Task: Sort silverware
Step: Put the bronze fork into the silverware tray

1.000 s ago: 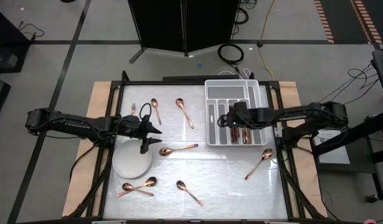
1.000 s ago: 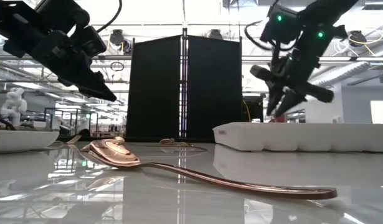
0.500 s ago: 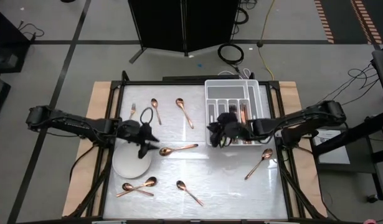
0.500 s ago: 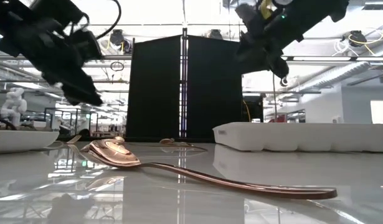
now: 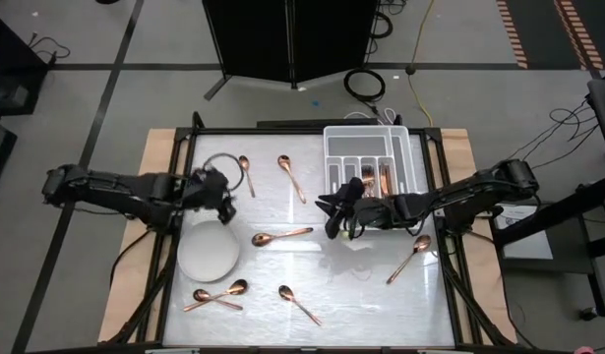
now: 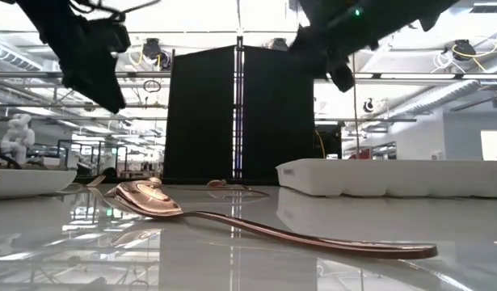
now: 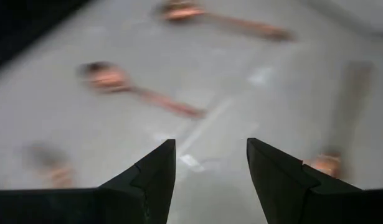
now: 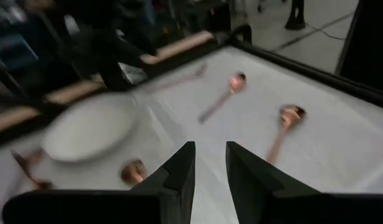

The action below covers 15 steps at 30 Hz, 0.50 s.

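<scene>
In the high view, the left claw [image 5: 226, 200] hovers at the table's [image 5: 361, 285] left-centre, above the round white plate [image 5: 208, 253], its fingers [image 7: 152, 177] spread apart and empty. The right claw [image 5: 331, 218] hangs at centre, just left of the white tray [image 5: 333, 147], jaws parted by a narrow gap, gripping nothing. The silverware lies scattered: two spoons [image 5: 291, 176] at upper centre, one spoon [image 5: 281, 236] mid-table between the claws, others along the lower edge [image 5: 215, 295] and at right [image 5: 410, 258], and several pieces [image 5: 384, 179] inside the tray.

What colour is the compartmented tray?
White; the tray shows best in the high view.
</scene>
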Each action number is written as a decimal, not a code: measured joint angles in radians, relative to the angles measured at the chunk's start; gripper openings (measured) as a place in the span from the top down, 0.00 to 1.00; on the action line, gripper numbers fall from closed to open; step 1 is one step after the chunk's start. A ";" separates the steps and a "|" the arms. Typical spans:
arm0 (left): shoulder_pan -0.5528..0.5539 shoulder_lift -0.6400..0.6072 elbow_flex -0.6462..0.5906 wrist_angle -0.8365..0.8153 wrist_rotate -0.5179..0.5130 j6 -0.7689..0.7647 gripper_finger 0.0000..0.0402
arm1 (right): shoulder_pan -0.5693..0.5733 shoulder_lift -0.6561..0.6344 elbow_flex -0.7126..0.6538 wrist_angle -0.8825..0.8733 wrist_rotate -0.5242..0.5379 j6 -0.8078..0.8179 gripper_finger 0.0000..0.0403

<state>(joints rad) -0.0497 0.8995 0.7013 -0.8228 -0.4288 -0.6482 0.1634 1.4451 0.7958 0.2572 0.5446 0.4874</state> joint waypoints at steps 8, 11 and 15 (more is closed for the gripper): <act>0.421 0.104 -0.009 -0.105 0.079 0.125 0.51 | 0.043 0.000 0.000 0.207 -0.135 0.015 0.80; 0.573 0.165 -0.025 -0.093 0.127 0.196 0.51 | 0.071 0.000 0.000 0.241 -0.136 0.000 0.80; 0.720 0.241 -0.041 -0.095 0.139 0.262 0.51 | 0.098 0.000 0.001 0.241 -0.132 -0.002 0.80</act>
<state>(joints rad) 0.6699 1.1409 0.6599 -0.9183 -0.2900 -0.3867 0.2613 1.4448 0.7963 0.4979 0.4125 0.4853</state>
